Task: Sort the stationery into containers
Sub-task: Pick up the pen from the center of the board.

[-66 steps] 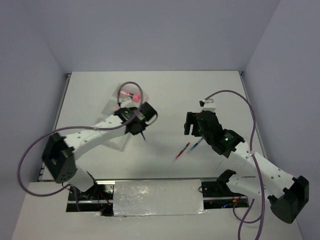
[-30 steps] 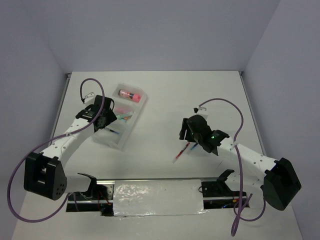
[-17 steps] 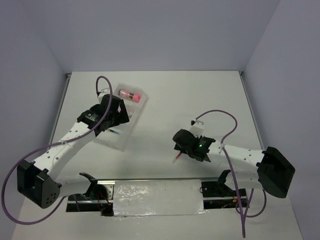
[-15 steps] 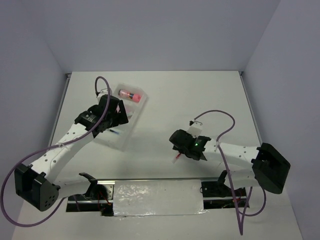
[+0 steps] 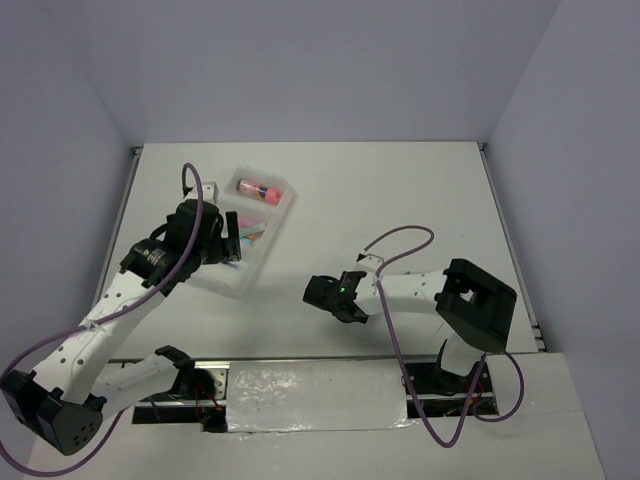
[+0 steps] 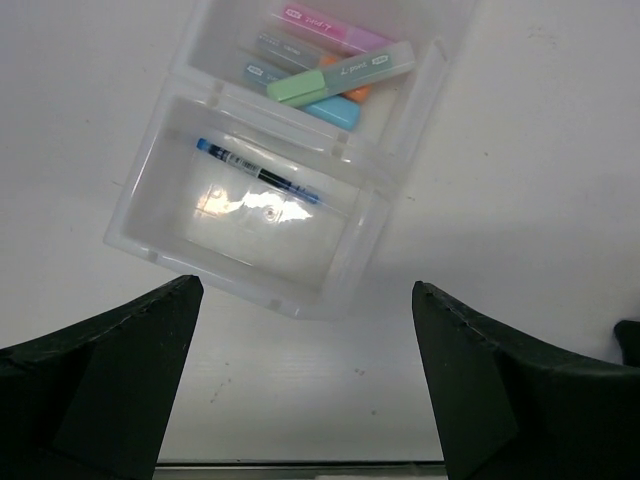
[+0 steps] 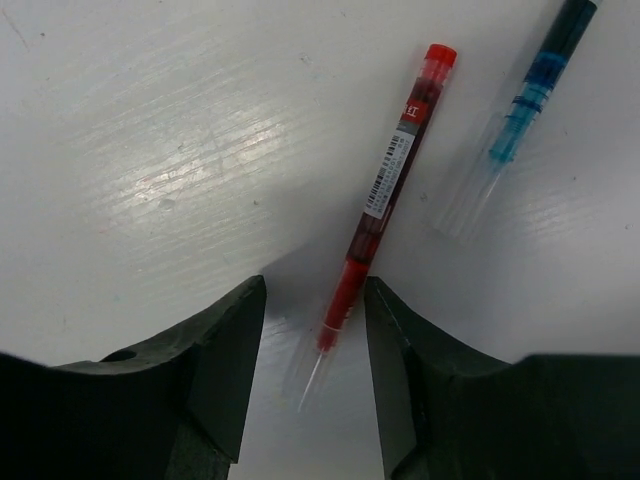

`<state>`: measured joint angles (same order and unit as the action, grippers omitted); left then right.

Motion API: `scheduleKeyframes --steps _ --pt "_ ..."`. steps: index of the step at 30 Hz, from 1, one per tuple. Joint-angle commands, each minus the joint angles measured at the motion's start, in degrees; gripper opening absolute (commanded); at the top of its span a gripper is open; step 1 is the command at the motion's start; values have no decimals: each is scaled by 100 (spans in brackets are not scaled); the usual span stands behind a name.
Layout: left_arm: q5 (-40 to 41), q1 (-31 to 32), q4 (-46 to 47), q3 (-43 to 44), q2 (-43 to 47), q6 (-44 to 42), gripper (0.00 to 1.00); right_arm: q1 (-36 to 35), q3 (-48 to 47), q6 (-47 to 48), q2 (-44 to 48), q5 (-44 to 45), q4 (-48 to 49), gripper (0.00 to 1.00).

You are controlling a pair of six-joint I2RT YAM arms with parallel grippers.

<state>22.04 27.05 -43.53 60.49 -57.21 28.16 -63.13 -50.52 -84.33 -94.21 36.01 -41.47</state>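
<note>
The clear three-part tray (image 6: pixel 372 215) lies below my left gripper (image 6: pixel 305 288), which hangs wide open and holds nothing. Its near compartment holds a thin blue pen (image 6: pixel 258 176); the middle one holds several highlighters (image 6: pixel 330 75). From above, a pink-red tube (image 5: pixel 258 188) shows in the far compartment of the tray (image 5: pixel 283 213), with the left gripper (image 5: pixel 228 243) over its near half. My right gripper (image 7: pixel 313 285) is down at the table, open, its jaws straddling the tip end of a red pen (image 7: pixel 385 200). A second blue pen (image 7: pixel 520 130) lies just beside the red one.
The right arm (image 5: pixel 400 288) stretches low across the table's middle, hiding both loose pens from above. Its base (image 5: pixel 478 305) stands at the near right. A silver strip (image 5: pixel 315 395) runs along the near edge.
The right gripper swung left and down over the red pen, and its jaws narrowed. The left gripper rose, shifted left and opened fully.
</note>
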Motion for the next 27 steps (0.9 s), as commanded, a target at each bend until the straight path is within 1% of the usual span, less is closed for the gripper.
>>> scheduleKeyframes --steps 1,2,4,5,6,8,9,10,11,12,14,15,16,17,18,20,21,23,24,25,27 --pt "125 -24 90 -204 -18 -294 99 -15 139 -452 -255 -156 323 51" --pt "107 -24 99 -213 -27 -303 99 -15 191 -461 -273 -199 368 46" --pt "98 -33 125 -213 8 -311 99 3 218 -312 -351 -252 577 23" --pt "116 -33 134 -222 26 -311 99 12 192 -251 -396 -270 622 9" --pt "160 -50 143 -222 52 -303 99 20 157 -102 -431 -279 658 0" --pt "256 -129 134 -239 157 -268 99 12 -79 275 -510 -96 824 0" --pt "309 -173 125 -248 210 -215 99 12 -194 860 -528 -33 886 0" --pt "414 -304 117 -257 350 -171 99 -6 -412 1336 -519 11 1296 0" --pt "441 -392 151 -274 421 -127 99 -93 -502 2628 -475 11 1674 0" --pt "450 -489 169 -283 595 -49 99 -146 -616 3172 -449 -76 2200 0" --pt "441 -822 204 -327 772 57 99 -278 -809 4052 -379 -190 2747 0" --pt "441 -928 239 -336 938 127 99 -348 -827 4674 -248 -469 3002 0" --pt "441 -1043 257 -345 1018 154 99 -366 -819 4976 -168 -707 3666 0" --pt "467 -1244 275 -380 1089 181 99 -375 -758 5641 -107 -1005 4038 0" --pt "476 -1324 292 -389 1220 190 99 -393 -757 5943 -28 -1565 4625 0" --pt "494 -1491 319 -424 1309 190 99 -410 -976 6427 -62 -1912 4867 0" --pt "477 -1509 336 -433 1361 172 99 -410 -1116 6795 -219 -2018 4929 0" --pt "450 -1562 371 -459 1370 154 99 -410 -1687 7105 -482 -2282 4886 0" --pt "476 -1571 354 -468 1353 146 99 -402 -1924 7411 -632 -2378 4842 0" --pt "494 -1580 336 -459 1344 146 99 -375 -2405 7553 -964 -2588 4702 0" --pt "520 -1615 336 -459 1309 137 99 -366 -2926 7923 -1326 -2625 4491 0"
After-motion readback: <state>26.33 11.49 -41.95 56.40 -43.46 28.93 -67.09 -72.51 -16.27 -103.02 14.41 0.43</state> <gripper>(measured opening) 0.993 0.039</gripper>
